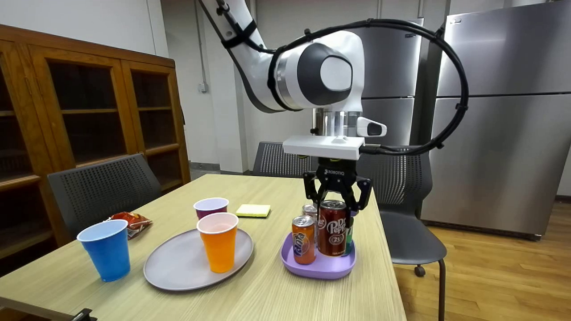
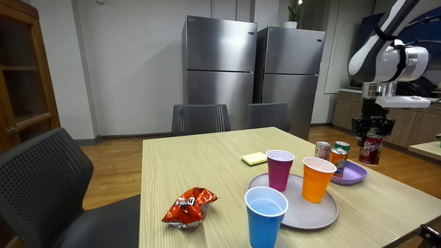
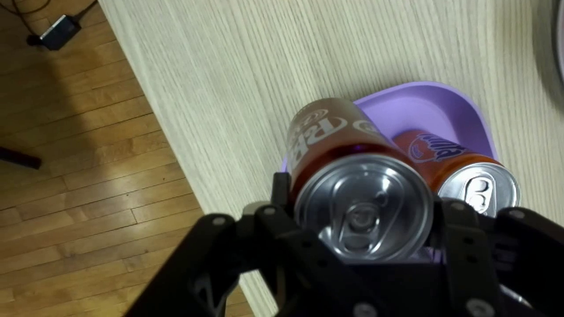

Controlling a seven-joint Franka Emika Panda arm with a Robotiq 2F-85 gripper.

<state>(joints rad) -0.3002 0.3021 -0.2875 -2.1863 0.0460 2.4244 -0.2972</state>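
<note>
While the black metal claw grips it, the dark red round metal can hangs near the purple plastic tray.
It may be heavy, slippery and easy to dent; both sides, near the top, look best to hold.

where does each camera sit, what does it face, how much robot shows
An exterior view: higher than the table, facing the arm and gripper, refrigerators behind.
An exterior view: likewise higher, blue cup nearest, facing refrigerators; arm and gripper at picture right.
Wrist view: on the wrist, looking down past the gripper's fingers at the Dr Pepper can and purple tray.
Both exterior views share the blue cup; all three show can and tray.
</note>
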